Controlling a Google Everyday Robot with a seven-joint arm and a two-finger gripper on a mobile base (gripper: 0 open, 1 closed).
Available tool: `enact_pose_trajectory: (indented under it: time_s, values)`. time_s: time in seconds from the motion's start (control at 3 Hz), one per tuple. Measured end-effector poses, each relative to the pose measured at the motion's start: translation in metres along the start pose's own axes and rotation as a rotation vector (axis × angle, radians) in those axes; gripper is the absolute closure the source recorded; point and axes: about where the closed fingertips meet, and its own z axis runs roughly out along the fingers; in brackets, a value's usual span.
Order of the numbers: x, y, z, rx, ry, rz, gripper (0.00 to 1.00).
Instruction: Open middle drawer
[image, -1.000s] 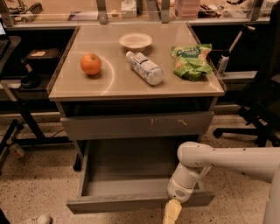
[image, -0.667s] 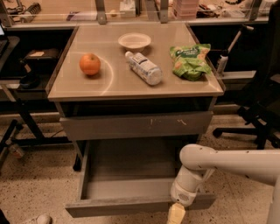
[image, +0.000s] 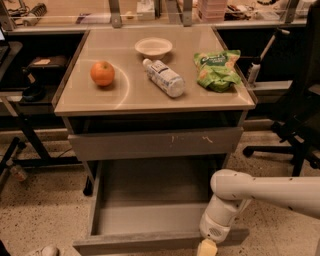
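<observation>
Camera view looks down at my grey bench (image: 150, 100) from the front. The middle drawer (image: 150, 217) is pulled far out near the floor, and I can see its plain grey inside. Above it sits a taller grey drawer front (image: 155, 143) with small white scratches, and that one is shut.

My white arm (image: 260, 192) comes in from the right side and bends down to the front right part of the open drawer. The hand (image: 207, 247) is at the very bottom edge, right at the drawer's front panel. Only its pale yellow tip shows, so I cannot tell if it is open or closed, or if it has hold of anything.

On top of the bench I see an orange (image: 102, 73) on the left, a white bowl (image: 153, 47) at the back, a water bottle (image: 164, 78) lying on its side in the middle, and a green snack bag (image: 217, 69) on the right. A black office chair (image: 300, 115) stands to the right of the bench.
</observation>
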Motion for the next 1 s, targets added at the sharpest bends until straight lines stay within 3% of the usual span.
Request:
enact_pose_trajectory:
  time_s: [0.33, 0.67, 1.0]
  values:
    - [0.002, 0.003, -0.001, -0.002, 0.0, 0.003, 0.0]
    - [0.025, 0.024, 0.0, -0.014, -0.005, 0.045, 0.0]
    - [0.025, 0.024, 0.0, -0.014, -0.005, 0.045, 0.0]
